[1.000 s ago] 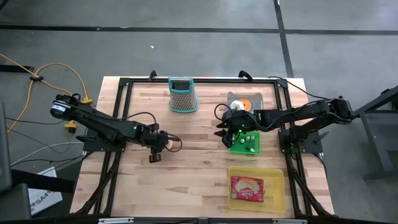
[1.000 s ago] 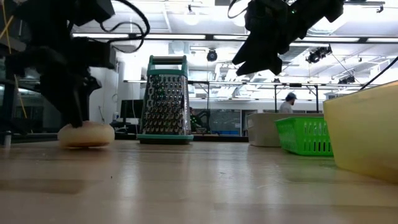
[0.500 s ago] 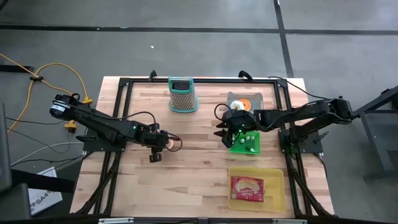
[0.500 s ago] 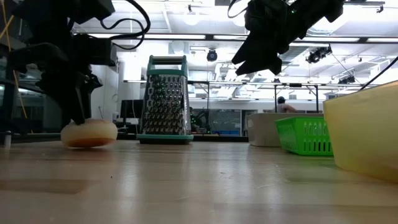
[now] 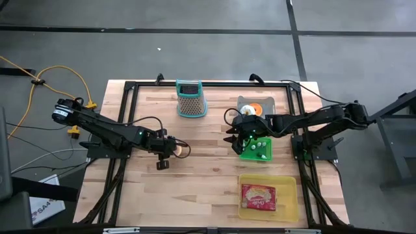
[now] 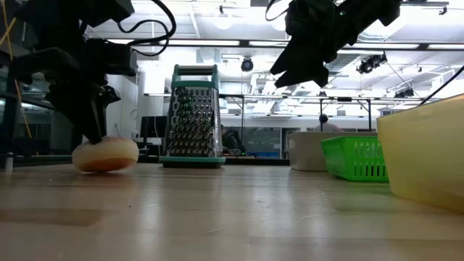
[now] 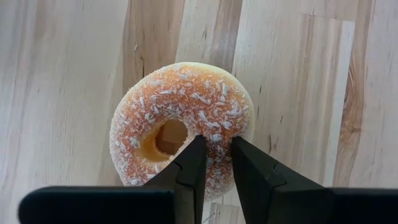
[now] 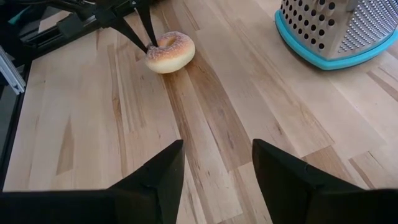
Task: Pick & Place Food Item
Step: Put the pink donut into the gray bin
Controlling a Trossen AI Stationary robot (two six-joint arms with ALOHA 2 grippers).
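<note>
Doughnut [image 7: 181, 128] sits slightly tilted on your counter [image 5: 201, 182], left end effector [image 7: 213, 160] pinching its ring wall from above, one finger through the hole.

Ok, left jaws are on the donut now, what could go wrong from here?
1. The left gripper pinches only one side of the donut's ring, so it may tilt or slip on lifting.
2. The donut already sits slightly tilted on the table; more squeeze could push it away.
3. The right gripper hangs near the green basket, so a carry that way may crowd it.
</note>
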